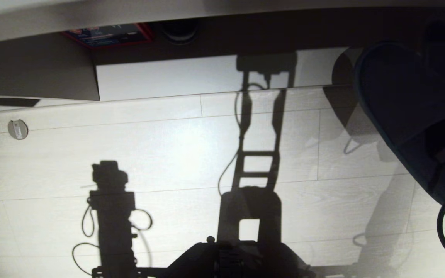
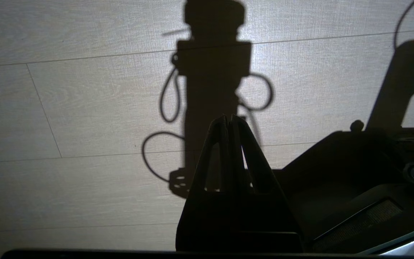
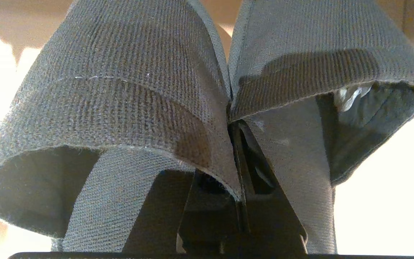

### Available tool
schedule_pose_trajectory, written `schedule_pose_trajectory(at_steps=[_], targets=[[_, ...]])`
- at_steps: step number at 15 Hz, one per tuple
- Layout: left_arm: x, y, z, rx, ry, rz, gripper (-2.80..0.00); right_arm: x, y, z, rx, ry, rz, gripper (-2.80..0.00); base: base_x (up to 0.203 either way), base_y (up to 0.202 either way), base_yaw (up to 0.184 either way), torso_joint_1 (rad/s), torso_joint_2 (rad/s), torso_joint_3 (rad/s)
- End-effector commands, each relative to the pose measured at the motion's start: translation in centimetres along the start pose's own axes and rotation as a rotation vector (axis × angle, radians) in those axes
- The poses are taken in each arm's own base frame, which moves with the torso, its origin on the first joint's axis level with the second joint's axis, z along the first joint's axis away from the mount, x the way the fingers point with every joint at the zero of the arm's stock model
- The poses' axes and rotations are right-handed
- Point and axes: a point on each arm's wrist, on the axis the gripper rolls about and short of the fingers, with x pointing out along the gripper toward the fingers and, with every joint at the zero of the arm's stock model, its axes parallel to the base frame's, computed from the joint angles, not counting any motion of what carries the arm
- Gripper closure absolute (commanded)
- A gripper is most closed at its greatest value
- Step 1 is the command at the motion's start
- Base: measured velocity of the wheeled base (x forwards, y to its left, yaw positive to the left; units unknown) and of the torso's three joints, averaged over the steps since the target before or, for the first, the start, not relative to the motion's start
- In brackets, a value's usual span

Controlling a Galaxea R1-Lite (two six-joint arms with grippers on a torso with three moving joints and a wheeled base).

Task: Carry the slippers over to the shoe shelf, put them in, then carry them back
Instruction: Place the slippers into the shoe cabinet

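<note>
Both dark knitted slippers (image 3: 120, 90) hang side by side, and my right gripper (image 3: 233, 124) is shut on their touching inner edges. In the head view one slipper (image 1: 404, 112) is held up in the air at the right edge, above the floor, and hides the gripper. My left gripper (image 2: 228, 117) hangs parked above the floor, shut and empty. Along the far side runs a dark open recess (image 1: 222, 42) under a pale board. I cannot tell whether it is the shoe shelf.
Pale wood-look floor (image 1: 168, 154) fills most of the head view, crossed by the shadows of my arms and trunk. A red-edged box (image 1: 108, 35) lies in the recess. A white panel (image 1: 168, 79) stands below it. A black cable (image 1: 443, 227) loops under the held slipper.
</note>
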Motion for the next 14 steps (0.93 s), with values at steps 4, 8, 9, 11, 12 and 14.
schedule_pose_trajectory(at_steps=[4,8,9,11,12,14], targets=[[0.0,0.0,0.0,0.000,-0.001,0.001,0.00,4.7,-0.2,-0.7,0.005,-0.038,0.002,0.00,0.000,0.000,0.000,0.000,0.00,0.000],[0.0,0.0,0.0,0.000,-0.001,0.001,0.00,7.9,-0.4,-0.6,-0.004,-0.105,-0.004,0.00,0.000,0.000,0.000,0.000,0.00,0.000],[0.0,0.0,0.0,0.000,-0.001,0.001,0.00,8.6,-0.4,-0.6,-0.005,-0.117,-0.003,0.00,0.000,0.000,0.000,0.000,0.00,0.000],[0.0,0.0,0.0,0.000,-0.001,0.001,0.00,10.5,0.0,-0.4,-0.002,-0.153,0.011,0.00,0.000,0.000,0.000,0.000,0.00,0.000],[0.0,0.0,0.0,0.000,-0.001,0.001,0.00,11.5,0.5,-0.5,0.004,-0.167,0.025,0.00,0.000,0.000,0.000,0.000,0.00,0.000],[0.0,0.0,0.0,0.000,0.001,0.001,0.00,12.8,1.0,-0.7,0.011,-0.183,0.034,0.00,0.000,0.000,0.000,0.000,0.00,0.000]])
